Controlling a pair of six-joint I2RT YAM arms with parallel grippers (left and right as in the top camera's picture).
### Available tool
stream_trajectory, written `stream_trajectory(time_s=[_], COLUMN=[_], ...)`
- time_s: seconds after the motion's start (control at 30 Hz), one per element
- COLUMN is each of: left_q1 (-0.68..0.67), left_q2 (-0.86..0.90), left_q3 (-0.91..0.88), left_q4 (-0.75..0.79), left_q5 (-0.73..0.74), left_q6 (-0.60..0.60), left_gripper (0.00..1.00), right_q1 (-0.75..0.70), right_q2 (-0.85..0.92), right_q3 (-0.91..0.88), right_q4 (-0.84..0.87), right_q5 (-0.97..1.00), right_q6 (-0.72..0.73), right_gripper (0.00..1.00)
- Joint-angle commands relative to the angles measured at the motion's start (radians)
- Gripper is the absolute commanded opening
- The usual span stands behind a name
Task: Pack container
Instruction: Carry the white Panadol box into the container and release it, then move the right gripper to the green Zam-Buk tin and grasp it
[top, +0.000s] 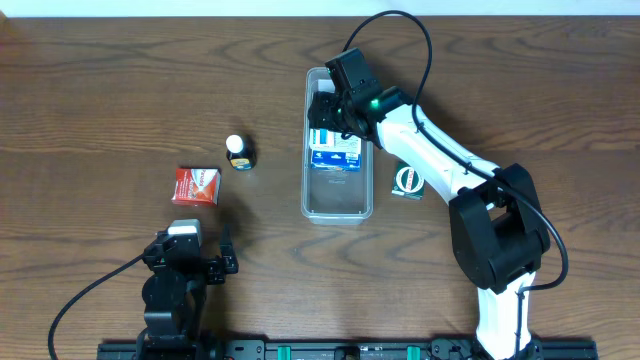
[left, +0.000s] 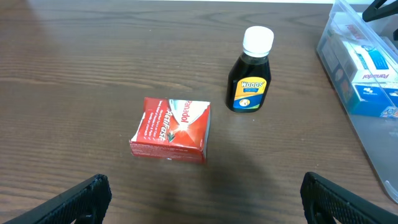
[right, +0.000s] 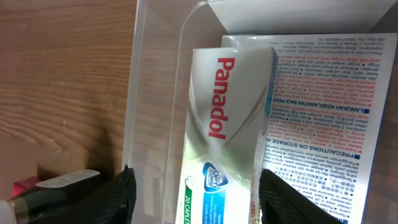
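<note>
1. Clear plastic container lies under the right arm, with boxes at its far end.
2. Right gripper hangs over it, fingers spread either side of a white box, likely letting it settle flat.
3. Left gripper gapes wide and empty, facing the red box and bottle.

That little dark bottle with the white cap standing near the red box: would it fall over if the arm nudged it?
Probably, if pushed up high: the small dark bottle with a white cap stands upright and is taller than it is wide. Its glossy surface might slip between fingers. It looks dark throughout, so it may be full and fairly heavy for its size.
</note>
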Motion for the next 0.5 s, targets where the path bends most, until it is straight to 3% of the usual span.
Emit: stream_trajectory(time_s=[0.0,0.33,0.47], left_q1=[0.005,0.005,0.005], left_q2=[0.000,0.000,0.000], left_q3=[-0.012,-0.012,-0.012], left_q4=[-0.019,-0.019,-0.019], left_q5=[-0.001,-0.001,-0.001], left_q6=[-0.001,-0.001,-0.001], left_gripper=[0.98,0.98,0.98], right_q1=[-0.003,-0.053,-0.107], right_q2=[-0.003,-0.201,-0.363], right_q3=[0.027,0.027,0.027], right_q4=[0.002,-0.124,-0.320], right_q5=[-0.007,0.032,0.169], right_q6=[0.016,-0.216,-0.276], right_gripper=[0.61,0.60,0.74])
